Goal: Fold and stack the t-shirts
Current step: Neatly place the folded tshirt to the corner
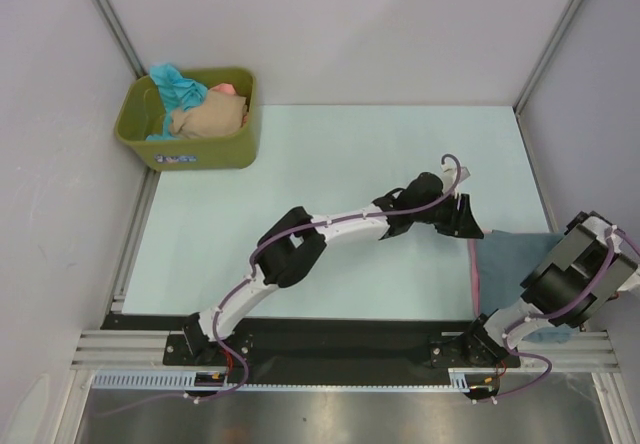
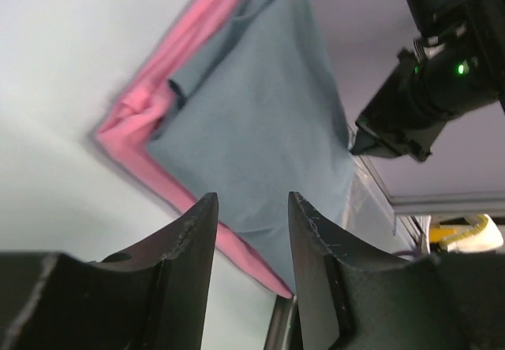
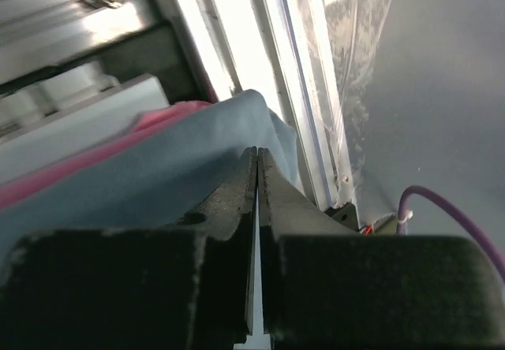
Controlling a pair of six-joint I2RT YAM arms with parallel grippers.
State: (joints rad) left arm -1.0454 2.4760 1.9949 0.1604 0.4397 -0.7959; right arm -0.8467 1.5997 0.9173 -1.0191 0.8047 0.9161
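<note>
Grey-blue t-shirt [image 2: 260, 106] lies beyond the released left hand [image 2: 252, 200], clenched right hand [image 3: 256, 153] at its edge.

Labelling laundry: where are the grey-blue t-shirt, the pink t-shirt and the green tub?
grey-blue t-shirt [image 2: 268, 113], left wrist view, its flat middle.
pink t-shirt [image 2: 132, 125], left wrist view, bunched corner.
green tub [image 1: 215, 150], top view, front wall.
</note>
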